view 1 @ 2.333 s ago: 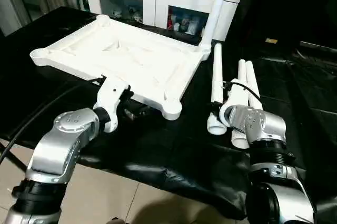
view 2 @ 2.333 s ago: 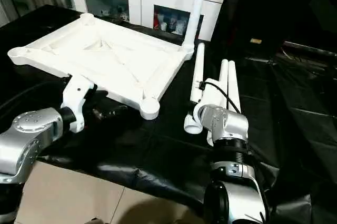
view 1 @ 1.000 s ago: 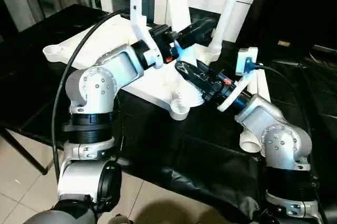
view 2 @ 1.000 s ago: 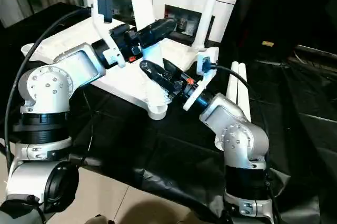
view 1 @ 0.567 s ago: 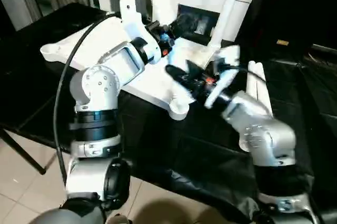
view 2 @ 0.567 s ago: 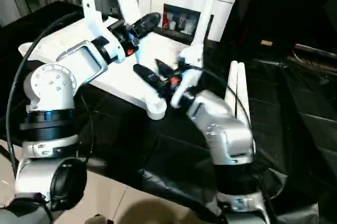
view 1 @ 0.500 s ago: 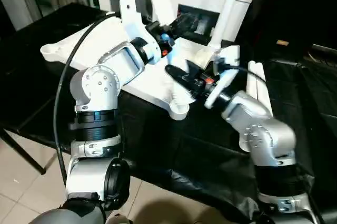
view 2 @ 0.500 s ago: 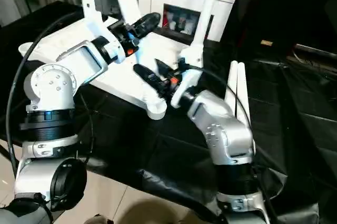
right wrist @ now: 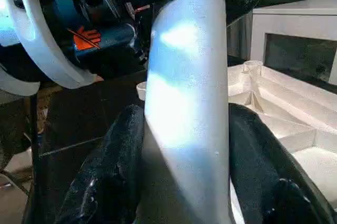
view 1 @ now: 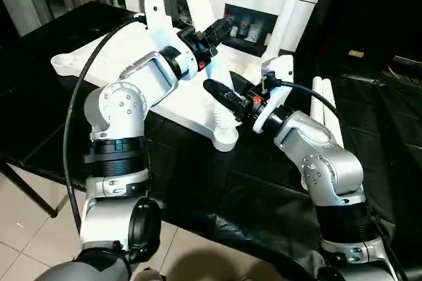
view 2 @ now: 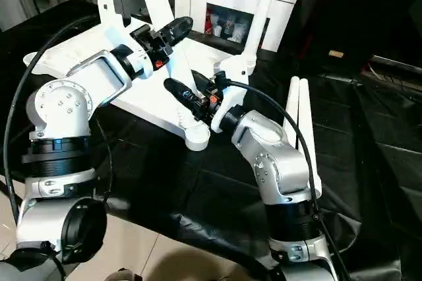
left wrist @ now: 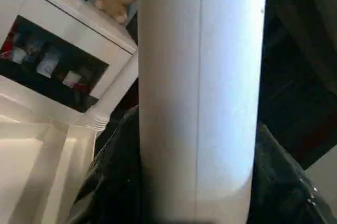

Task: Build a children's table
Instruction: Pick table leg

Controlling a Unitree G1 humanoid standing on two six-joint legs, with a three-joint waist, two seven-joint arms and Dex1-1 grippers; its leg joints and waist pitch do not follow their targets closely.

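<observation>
Tabletop point(view 1: 125, 57) lies upside down on the black worktop point(view 1: 39, 116), ribs facing up. One white leg point(view 1: 290, 4) already stands in its far corner socket. Two more legs point(view 2: 297, 129) lie flat on the worktop beside the right arm.

Both tools grip a fourth leg point(view 1: 204, 24), which leans up out of the near corner socket point(view 1: 224, 137). The left tool point(view 1: 212, 33) holds it high up, and the right tool point(view 1: 221, 93) holds it lower, just above the socket.

The head views show both arms and the lower part of the leg. The wrist views go close — the left wrist view shows black fingers point(left wrist: 113, 182) on both sides of the tube, and the right wrist view shows its own fingers point(right wrist: 118, 171) pressed on the tube too, with the other tool just behind.
</observation>
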